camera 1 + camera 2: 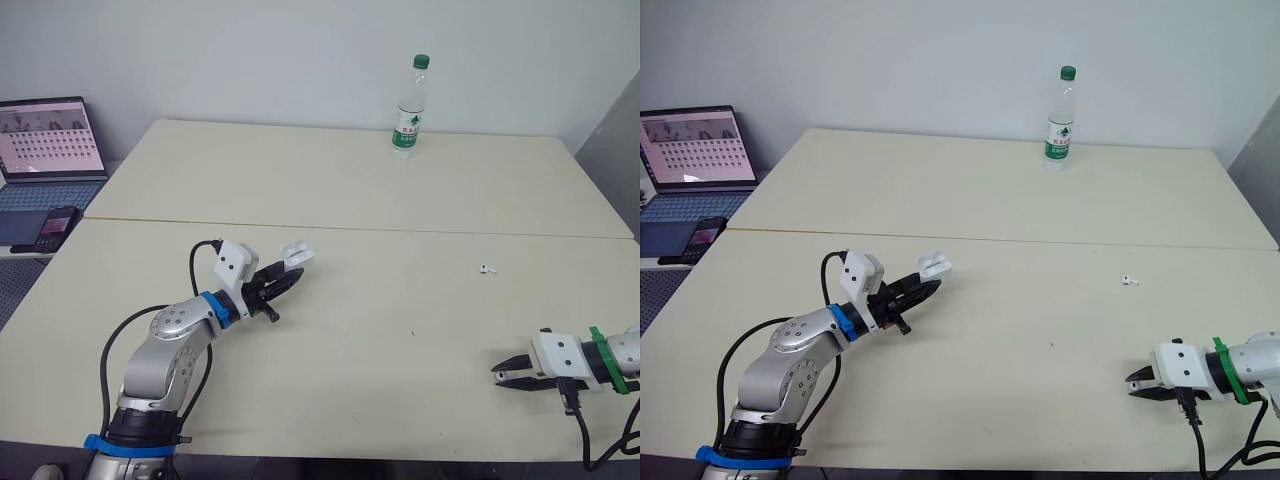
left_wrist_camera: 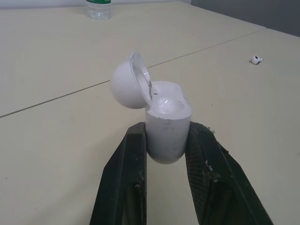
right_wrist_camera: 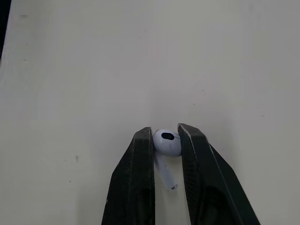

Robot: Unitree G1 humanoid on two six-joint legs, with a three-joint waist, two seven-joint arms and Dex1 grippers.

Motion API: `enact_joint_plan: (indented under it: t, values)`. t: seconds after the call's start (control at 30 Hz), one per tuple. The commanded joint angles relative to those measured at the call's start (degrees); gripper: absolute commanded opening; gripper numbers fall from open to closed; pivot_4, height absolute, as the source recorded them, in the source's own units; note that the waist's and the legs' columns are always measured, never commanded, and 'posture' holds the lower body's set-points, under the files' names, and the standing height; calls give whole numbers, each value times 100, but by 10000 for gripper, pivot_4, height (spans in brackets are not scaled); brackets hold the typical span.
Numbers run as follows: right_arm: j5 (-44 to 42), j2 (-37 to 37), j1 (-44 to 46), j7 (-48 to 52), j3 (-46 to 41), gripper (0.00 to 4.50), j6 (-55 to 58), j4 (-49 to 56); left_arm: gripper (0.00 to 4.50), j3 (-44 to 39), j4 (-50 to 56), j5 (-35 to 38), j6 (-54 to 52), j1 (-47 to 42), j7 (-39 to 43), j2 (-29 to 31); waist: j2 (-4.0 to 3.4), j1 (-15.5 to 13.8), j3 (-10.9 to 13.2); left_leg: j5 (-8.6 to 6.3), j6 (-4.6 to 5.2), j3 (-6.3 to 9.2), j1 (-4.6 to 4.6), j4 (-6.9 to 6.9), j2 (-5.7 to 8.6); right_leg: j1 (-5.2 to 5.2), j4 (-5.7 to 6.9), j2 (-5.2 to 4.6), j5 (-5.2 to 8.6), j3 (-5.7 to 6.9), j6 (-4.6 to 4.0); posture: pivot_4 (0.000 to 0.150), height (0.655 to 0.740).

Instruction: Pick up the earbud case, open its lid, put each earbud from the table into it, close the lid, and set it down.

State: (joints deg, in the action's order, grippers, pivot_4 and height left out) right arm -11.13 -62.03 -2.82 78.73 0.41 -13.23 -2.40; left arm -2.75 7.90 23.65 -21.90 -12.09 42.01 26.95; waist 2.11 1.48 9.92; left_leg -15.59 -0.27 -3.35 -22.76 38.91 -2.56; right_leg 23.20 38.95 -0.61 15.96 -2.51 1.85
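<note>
The left gripper (image 1: 283, 279) is clamped on the body of the case (image 2: 167, 129), holding it off the surface (image 1: 400, 200) at left centre, with the lid (image 2: 125, 86) swung open and the mouth facing up and away from the wrist. The wells inside look empty, though the left wrist view does not show their depths clearly.

At the near right, the right gripper (image 1: 500, 371) sits low over the surface with its two fingers pinched on the head of an earbud (image 3: 167, 142), stem pointing back toward the wrist. Whether that earbud is clear of the surface I cannot tell. The second earbud (image 1: 487, 268) lies loose on the surface, farther off than the right gripper and well apart from the case.

So picking up and opening look done, and the step in hand is loading the first earbud. The next move calls for opening the right gripper to leave it on the surface and grip it again, then carrying it left across the gap to the case, turning it stem down and lining it up with one well before letting go. The left gripper should hold the case steady, mouth up. The opening is small, so a slight misalignment could drop the earbud beside it
</note>
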Motion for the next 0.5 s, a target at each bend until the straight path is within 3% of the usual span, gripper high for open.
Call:
enact_joint_plan:
  t: [0.03,0.27,0.5]
  values:
    - [66,-55,139,-42,-41,3960,93,131,7760,-98,170,46,92,-101,35,50,0,-1,0,0,0,0,1,0,0,0,1,-2,0,0,0,1500,7362]
    - [219,-340,17,-141,-145,28542,770,494,7760,-49,-113,-20,287,-158,146,13,-2,-4,-1,1,-1,0,4,1,-1,-1,4,-17,0,3,0,1500,7362]
    - [655,-985,-95,-549,-201,28542,2781,1725,7760,-46,-520,-78,639,-126,339,-9,-5,-3,-2,1,-1,-2,3,1,0,0,3,-26,0,4,0,1500,7362]
